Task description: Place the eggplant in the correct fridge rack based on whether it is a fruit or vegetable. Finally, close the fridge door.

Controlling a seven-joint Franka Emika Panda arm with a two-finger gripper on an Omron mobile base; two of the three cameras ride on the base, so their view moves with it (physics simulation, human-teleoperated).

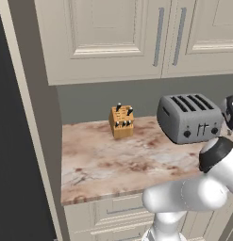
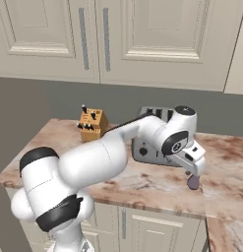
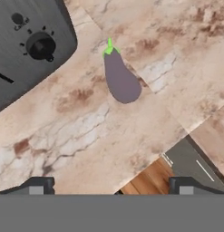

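The eggplant (image 3: 120,79) is a muted purple, teardrop-shaped piece with a bright green stem. It lies on the marble counter (image 3: 86,136), close to the front edge and to the right of the toaster. My gripper (image 3: 111,188) hangs off to one side of it, open, with its fingertips (image 3: 38,185) spread wide and nothing between them. In the right base view the gripper (image 2: 192,172) points down near the eggplant (image 2: 194,183). The fridge rack is out of view.
A grey toaster (image 1: 189,117) (image 2: 147,147) stands just left of the eggplant, and a wooden knife block (image 1: 121,121) sits at the back wall. Cream wall cabinets (image 2: 142,39) hang overhead. Past the counter's front edge is wood floor (image 3: 149,179).
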